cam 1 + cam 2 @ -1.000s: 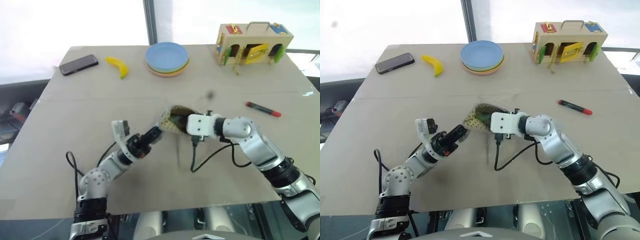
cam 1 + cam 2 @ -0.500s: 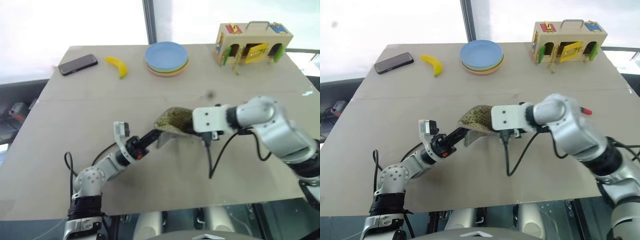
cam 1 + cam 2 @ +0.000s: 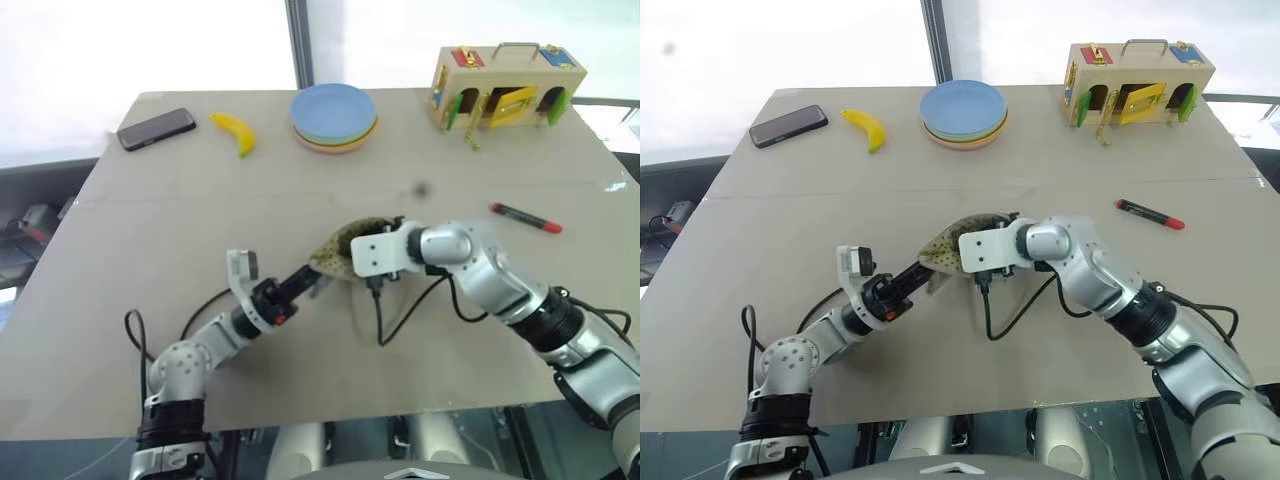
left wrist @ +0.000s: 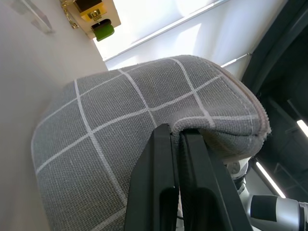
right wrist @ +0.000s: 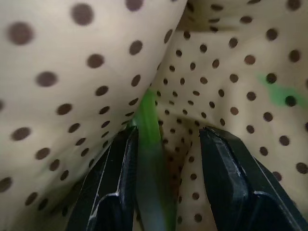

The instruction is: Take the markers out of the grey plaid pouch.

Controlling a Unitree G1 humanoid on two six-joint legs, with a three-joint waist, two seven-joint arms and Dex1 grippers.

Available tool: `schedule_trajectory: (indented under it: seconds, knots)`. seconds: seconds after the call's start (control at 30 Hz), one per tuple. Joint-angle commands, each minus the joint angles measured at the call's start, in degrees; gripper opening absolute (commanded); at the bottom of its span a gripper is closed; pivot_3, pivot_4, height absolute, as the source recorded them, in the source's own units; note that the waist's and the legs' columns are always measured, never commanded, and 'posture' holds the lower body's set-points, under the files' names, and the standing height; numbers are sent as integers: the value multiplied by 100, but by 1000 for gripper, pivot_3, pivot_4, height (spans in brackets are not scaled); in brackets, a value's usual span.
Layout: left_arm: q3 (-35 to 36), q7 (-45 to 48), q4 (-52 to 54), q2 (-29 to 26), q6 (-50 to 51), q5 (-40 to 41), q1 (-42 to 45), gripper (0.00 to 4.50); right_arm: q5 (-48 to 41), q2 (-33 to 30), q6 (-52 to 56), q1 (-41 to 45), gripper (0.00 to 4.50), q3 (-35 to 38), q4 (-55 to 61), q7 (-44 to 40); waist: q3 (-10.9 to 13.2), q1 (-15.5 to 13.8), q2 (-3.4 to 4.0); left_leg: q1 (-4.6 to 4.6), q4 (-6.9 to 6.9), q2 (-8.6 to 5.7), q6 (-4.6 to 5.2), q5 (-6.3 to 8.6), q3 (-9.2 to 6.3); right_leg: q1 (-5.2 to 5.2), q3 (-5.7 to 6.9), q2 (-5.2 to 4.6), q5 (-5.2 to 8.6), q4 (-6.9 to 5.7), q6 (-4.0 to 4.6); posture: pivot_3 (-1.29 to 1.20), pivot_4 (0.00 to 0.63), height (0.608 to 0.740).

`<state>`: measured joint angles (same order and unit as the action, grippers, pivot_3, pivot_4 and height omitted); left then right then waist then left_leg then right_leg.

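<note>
Mid-table (image 3: 150, 300), second marker in hand: grey plaid pouch (image 4: 120, 125) pinched shut-fingered at its rim by left hand (image 3: 312, 277), right hand (image 5: 166, 159) half-spread inside beside green marker (image 5: 149, 144), red marker (image 3: 526, 218) lying well right of pouch; next, closing on green and withdrawing.

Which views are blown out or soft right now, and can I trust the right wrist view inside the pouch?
Eye views: windows behind the table blown white, tabletop evenly lit. Left wrist view: grey plaid pouch weave sharp, window glare behind. Right wrist view: green marker soft and blurred between the right gripper fingers, dotted lining readable.
</note>
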<state>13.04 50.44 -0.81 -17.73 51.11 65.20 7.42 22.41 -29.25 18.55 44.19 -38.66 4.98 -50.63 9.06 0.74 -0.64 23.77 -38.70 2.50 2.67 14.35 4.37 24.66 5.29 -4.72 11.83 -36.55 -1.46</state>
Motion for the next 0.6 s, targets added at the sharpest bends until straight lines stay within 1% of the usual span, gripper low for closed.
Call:
schedule_trajectory:
  seconds: [0.03,0.2,0.3,0.37,0.4,0.5,0.6]
  knots:
    - [40,47,358,52,77,194,-58,0,542,64,29,-161,2044,-259,-453,97,-2,3,-2,-1,0,1,0,0,1,-1,-1,0,-1,0,-1,0,150,740]
    - [29,58,453,97,55,160,-60,0,780,115,253,-397,2044,-410,-749,-245,-14,4,-11,-12,0,7,6,3,6,-7,-6,-1,1,-5,2,0,150,740]
    - [15,86,486,103,55,143,-75,0,799,158,253,-478,1265,-361,-820,-295,-22,2,-14,-14,0,14,15,9,1,-10,-3,-1,2,-8,2,0,150,740]
    - [2,110,497,102,52,126,-95,0,783,222,272,-540,336,-266,-849,-239,-37,3,-26,-16,0,16,16,9,0,-11,-3,-1,2,-8,2,0,150,740]
    - [11,117,487,112,29,116,-100,0,690,257,289,-600,74,-120,-727,-190,-45,11,-33,-20,0,17,15,9,0,-15,-3,0,2,-8,3,0,150,740]
    - [41,138,444,122,-24,91,-106,0,315,379,473,-740,74,378,-203,-251,-47,11,-34,-42,0,27,14,10,0,-32,-2,0,4,-8,4,0,150,740]
    - [82,134,372,140,-89,51,-97,0,-12,377,704,-836,74,789,360,-421,-38,5,-25,-36,0,31,14,10,-4,-28,1,1,4,-8,5,0,150,740]
